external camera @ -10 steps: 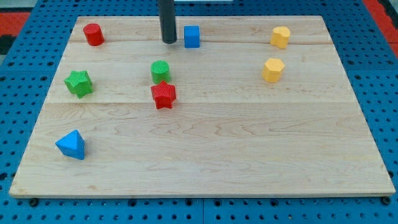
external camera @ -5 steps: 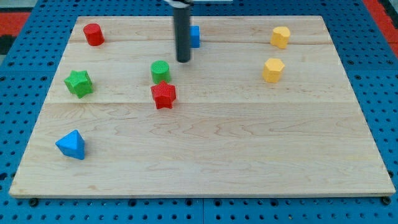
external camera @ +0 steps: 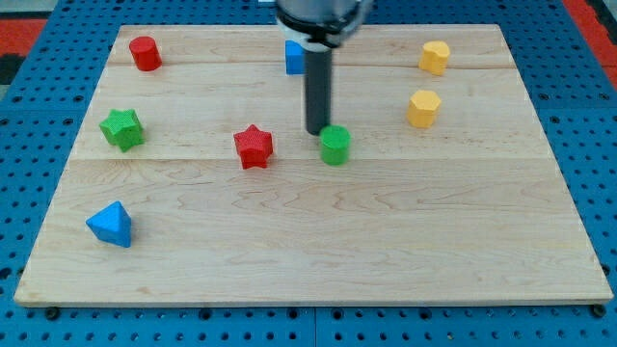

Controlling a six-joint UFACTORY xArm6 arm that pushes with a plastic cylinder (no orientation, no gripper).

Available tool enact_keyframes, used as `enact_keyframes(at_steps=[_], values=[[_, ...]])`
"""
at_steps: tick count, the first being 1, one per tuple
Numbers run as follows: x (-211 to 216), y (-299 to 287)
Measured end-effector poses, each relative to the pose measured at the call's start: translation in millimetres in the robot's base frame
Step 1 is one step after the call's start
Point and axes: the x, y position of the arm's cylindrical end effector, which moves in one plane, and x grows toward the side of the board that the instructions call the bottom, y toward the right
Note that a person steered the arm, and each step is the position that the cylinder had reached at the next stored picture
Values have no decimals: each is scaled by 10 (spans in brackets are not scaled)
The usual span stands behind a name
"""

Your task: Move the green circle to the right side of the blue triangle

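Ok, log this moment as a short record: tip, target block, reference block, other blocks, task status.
tip: my tip at the green circle's upper-left edge
target: green circle, mid-board, right of the red star
reference: blue triangle, lower left
others: green star, red cylinder, blue cube partly hidden by the rod, two yellow blocks
status: circle is right of the triangle but far off, nearer the view's top

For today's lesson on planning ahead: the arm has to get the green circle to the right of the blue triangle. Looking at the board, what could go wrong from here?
1. My tip sits at the upper left edge of the green circle, so pushing on would likely send it further from the blue triangle at the view's bottom left.
2. The red star lies to the circle's left, so a push straight left could knock it.
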Motion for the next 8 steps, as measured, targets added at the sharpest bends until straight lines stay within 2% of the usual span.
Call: enact_keyframes(at_steps=[1, 2, 3, 5, 6, 8], values=[[337, 488], [477, 871], [854, 681], [498, 403], [672, 119], [773, -17]])
